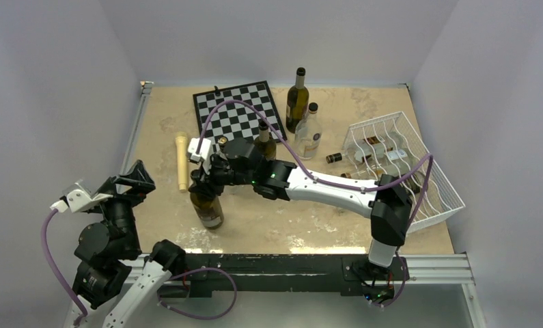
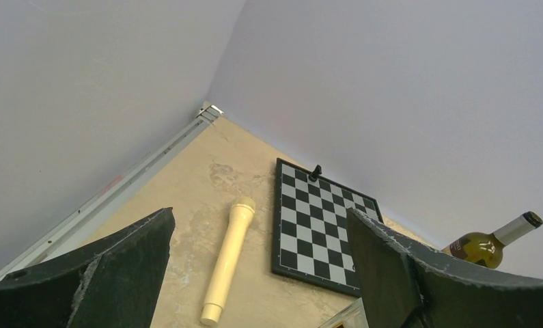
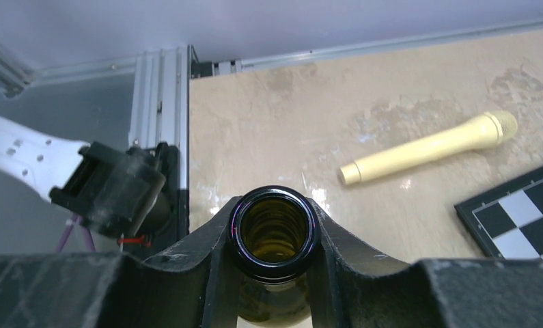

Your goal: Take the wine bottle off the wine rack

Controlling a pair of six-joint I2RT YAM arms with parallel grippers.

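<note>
A dark green wine bottle (image 1: 208, 208) stands upright left of the table's middle, far from the white wire wine rack (image 1: 419, 174) at the right edge. My right gripper (image 1: 210, 179) reaches across and is shut on the bottle's neck. In the right wrist view the open bottle mouth (image 3: 276, 271) sits pinched between the two black fingers of the right gripper (image 3: 274, 229). I cannot tell whether the bottle's base touches the table. My left gripper (image 1: 135, 179) hangs open and empty by the left edge; its view shows the left gripper (image 2: 260, 219) with wide-spread jaws.
A chessboard (image 1: 240, 113) lies at the back, and a cream microphone-shaped object (image 1: 182, 162) left of it. Upright bottles stand behind my right arm: green (image 1: 296, 101), clear (image 1: 310, 133), another dark one (image 1: 265, 140). Small bottles (image 1: 374, 147) lie in the rack.
</note>
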